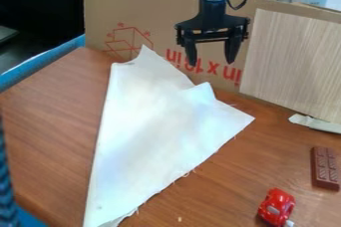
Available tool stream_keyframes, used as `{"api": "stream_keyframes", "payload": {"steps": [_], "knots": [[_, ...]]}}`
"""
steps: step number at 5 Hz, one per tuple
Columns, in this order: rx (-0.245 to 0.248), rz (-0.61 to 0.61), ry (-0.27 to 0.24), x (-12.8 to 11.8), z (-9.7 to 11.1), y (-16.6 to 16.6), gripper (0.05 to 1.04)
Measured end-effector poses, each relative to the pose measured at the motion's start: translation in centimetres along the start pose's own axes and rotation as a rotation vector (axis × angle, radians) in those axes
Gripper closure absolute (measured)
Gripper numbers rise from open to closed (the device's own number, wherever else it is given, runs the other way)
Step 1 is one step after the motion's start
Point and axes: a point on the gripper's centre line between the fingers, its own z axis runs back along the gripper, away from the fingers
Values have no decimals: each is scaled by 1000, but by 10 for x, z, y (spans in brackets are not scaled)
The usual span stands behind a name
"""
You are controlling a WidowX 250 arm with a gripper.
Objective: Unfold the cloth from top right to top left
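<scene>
The black gripper (212,59) hangs at the upper middle of the camera view, in front of the cardboard and above the back edge of the cloth. Its two fingers stand apart with nothing between them. A white cloth (156,126) lies folded on the brown table, roughly a triangle. One peak points to the back near the cardboard, a smaller folded peak stands right of it, one corner reaches right, and the narrow end runs to the front left. The gripper and cloth are apart.
Cardboard (100,17) and a light wooden board (289,64) stand behind the table (47,121). At right are a white strip (316,123), a brown chocolate bar (325,168) and a red toy car (275,207). A blue edge (40,64) borders the left.
</scene>
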Motion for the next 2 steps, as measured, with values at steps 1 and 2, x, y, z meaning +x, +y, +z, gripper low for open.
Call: {"api": "stream_keyframes", "payload": {"steps": [1,2], "knots": [[22,-4,35,-7,-16,2,83],[31,-37,68,-12,-18,3,83]]}}
